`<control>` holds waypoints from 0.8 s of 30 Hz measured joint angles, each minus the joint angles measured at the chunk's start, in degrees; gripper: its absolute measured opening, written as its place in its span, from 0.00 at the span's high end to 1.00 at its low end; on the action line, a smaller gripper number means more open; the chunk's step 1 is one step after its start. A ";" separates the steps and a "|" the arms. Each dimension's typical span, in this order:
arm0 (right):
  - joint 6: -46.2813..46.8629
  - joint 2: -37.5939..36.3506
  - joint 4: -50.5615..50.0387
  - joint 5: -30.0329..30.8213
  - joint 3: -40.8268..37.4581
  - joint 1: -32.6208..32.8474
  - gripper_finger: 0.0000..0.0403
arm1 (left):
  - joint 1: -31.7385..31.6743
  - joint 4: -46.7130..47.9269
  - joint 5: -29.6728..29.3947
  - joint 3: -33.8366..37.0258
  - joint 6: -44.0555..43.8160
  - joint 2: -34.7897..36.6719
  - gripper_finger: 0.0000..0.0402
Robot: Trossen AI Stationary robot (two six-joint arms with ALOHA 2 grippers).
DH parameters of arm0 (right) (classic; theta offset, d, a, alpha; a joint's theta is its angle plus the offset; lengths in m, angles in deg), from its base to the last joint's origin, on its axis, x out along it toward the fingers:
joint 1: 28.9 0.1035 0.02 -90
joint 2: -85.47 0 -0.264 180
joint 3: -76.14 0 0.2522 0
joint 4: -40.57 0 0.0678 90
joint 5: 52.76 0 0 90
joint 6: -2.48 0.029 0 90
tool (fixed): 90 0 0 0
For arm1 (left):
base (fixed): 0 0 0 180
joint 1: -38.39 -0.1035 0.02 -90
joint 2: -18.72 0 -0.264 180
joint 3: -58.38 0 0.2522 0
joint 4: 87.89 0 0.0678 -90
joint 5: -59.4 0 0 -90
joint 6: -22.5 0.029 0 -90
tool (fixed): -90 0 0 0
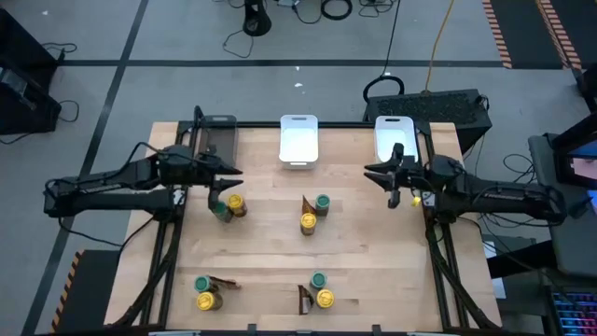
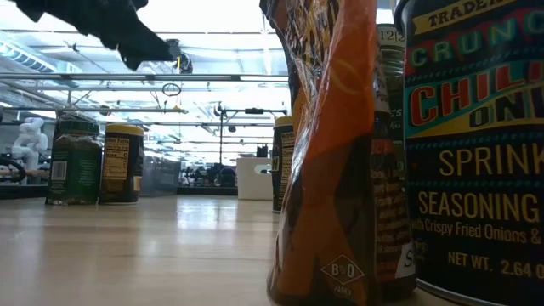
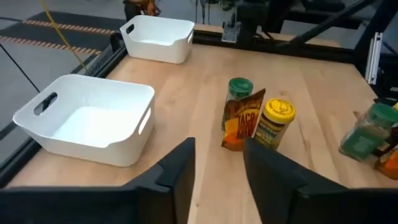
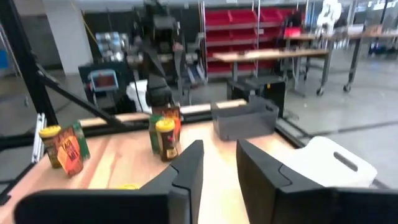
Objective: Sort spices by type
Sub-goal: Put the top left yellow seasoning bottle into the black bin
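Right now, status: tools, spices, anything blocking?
Left tool open, empty, above its jars. Right tool open, empty, by right tray. Spices unsorted in clusters. Trays empty, nothing blocking.

In the low view, the big dark jar (image 2: 476, 153) at the counter's near edge reads "TRADER", "CRUNC", "CHIL", "ONI", "SPRINK", "SEASONING", "with Crispy Fried Onions &" and "NET WT. 2.64". The orange packet (image 2: 327, 153) just beside it carries a small diamond mark reading "B&D". In the left wrist view, another brown-orange packet (image 3: 241, 121) shows "TACO"; the other jar labels are too small to read.
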State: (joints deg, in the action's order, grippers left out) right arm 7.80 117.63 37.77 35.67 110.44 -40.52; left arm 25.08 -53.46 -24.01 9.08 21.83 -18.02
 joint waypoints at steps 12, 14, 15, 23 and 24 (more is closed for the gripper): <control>1.39 18.65 -13.31 0.00 15.12 1.26 0.65 | 0.82 7.97 -0.26 -4.03 -1.96 -2.10 0.58; 2.26 20.88 -14.51 0.00 17.07 2.36 0.64 | 0.82 8.20 -0.23 -4.03 -1.95 -2.43 0.58; 2.40 21.83 -15.35 0.00 18.07 3.00 0.64 | 0.82 8.14 -0.22 -4.02 -1.93 -2.60 0.58; -0.70 26.28 -22.15 0.20 22.27 4.98 0.64 | 0.84 8.65 -0.17 -4.01 -0.34 -4.37 0.58; -1.49 26.40 -22.43 0.22 22.27 4.87 0.64 | 0.84 8.60 -0.22 -4.01 -0.26 -4.63 0.58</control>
State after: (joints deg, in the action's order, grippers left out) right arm 6.31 144.03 15.34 35.89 132.71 -35.65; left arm 25.92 -44.86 -24.23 5.07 21.57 -22.65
